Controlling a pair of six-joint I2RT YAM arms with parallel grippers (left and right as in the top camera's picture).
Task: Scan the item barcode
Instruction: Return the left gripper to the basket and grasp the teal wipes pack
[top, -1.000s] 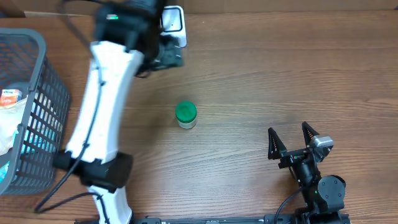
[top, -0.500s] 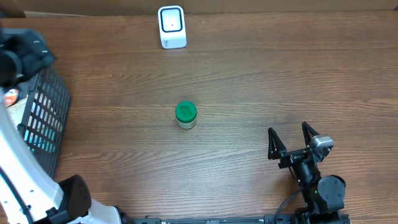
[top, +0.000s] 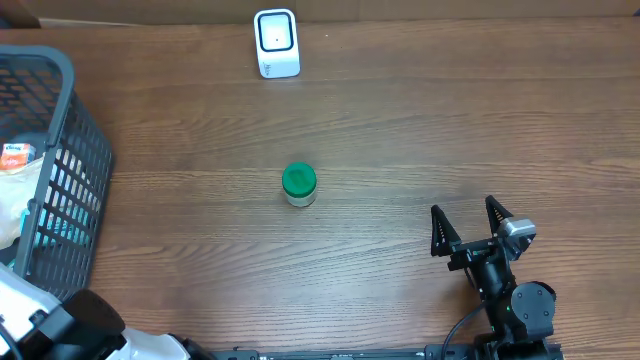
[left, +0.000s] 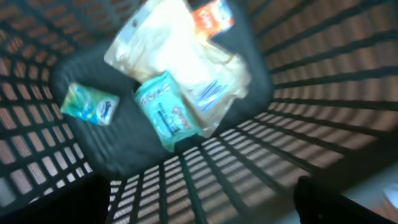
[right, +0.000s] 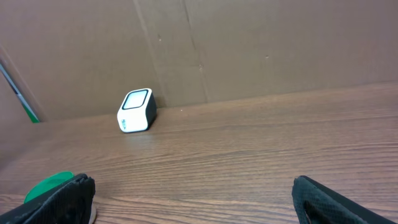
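Two-claw check first: found left claw (left: 199, 208) released, fingers (left: 336, 199) spread to the lower corners of its wrist view, gripping nothing. Found right claw (top: 468, 228) likewise released and empty, parked at the near right of the desk (top: 420, 120).

Step in hand, as judged: fetching an item for scanning, with no scan under way. Noted nothing in front of scanner (top: 277, 43), standing at the far edge.

Location of task's thing: unable to settle which item is meant. Recorded two candidates:
- Jar (top: 299, 185): green-lidded, upright mid-desk, between scanner and the near edge, well apart from right claw and to its left, untouched.
- Contents of basket (top: 70, 150) at the left edge: white bag (left: 180, 56), teal packet (left: 163, 112) overlapping it, and small packet (left: 90, 106) apart to one side.

Logged left claw as above the basket, looking down on these and clear of all three. Wrist view blurred, so height not stated.

Next move, as judged: lower left claw onto one packet, most likely the teal one on top, and clench across its narrow side. Then lift clear of the basket wall and present the barcode face to scanner. Risk flagged: soft packets may slip or come up together
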